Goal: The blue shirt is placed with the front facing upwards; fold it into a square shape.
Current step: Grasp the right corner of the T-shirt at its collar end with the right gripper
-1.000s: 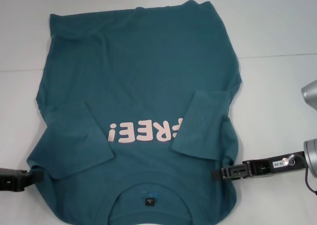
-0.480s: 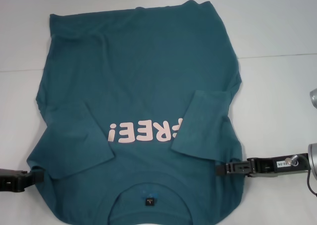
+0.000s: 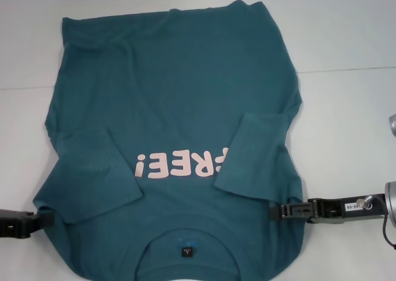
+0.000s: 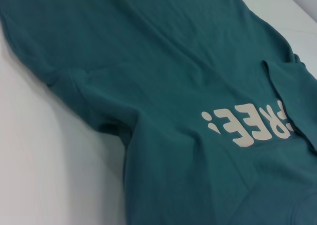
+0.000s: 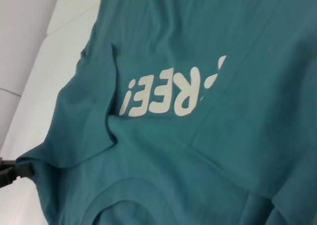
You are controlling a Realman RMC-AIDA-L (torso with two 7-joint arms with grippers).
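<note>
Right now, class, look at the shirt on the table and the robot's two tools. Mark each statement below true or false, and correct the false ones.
1. Both sleeves of the blue shirt are folded in over its front. True.
2. The pink lettering is fully uncovered. False: the sleeve on the robot's right overlaps its first letter.
3. The right tool is at the shirt's edge near the shoulder. True.
4. The left tool hovers high over the shirt's middle. False: it sits at the shirt's edge on the robot's left, near the shoulder.
5. The neckline with the black label lies at the far end from the robot. False: it is at the near end.
</note>
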